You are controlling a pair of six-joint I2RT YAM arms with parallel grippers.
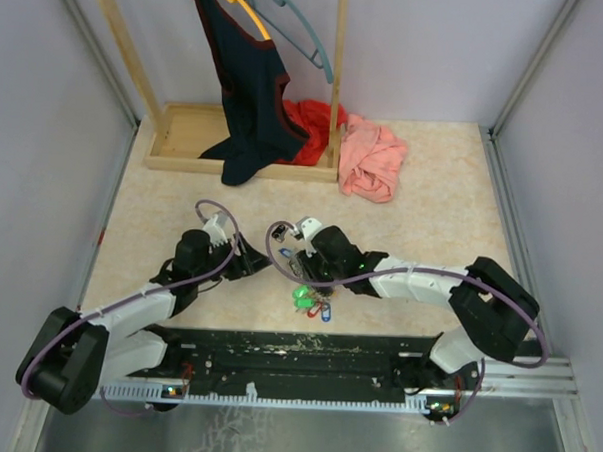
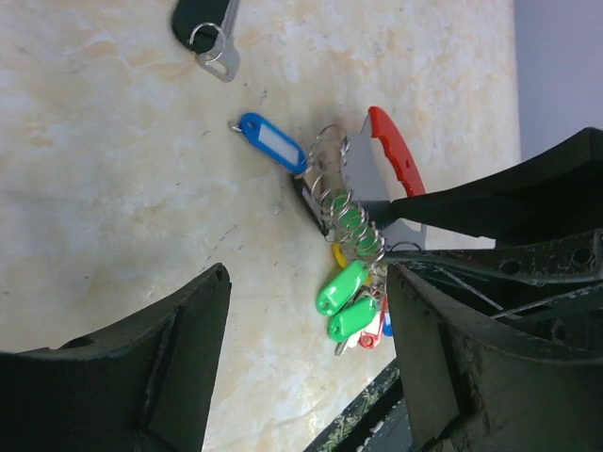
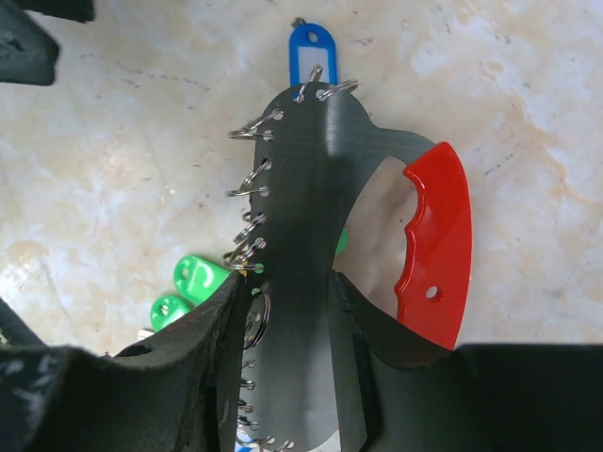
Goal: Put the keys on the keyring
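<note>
The keyring is a grey plate with a red curved grip and a row of wire rings along one edge. My right gripper is shut on the grey plate and holds it over the table; it also shows in the top view. A blue-tagged key and green-tagged keys hang from the rings. In the left wrist view the bunch shows the blue tag, green tags and the red grip. My left gripper is open and empty just beside the bunch. A dark key lies apart.
A wooden rack stands at the back with a dark garment and hangers on it. A red cloth lies in its base and a pink cloth beside it. A black rail runs along the near edge.
</note>
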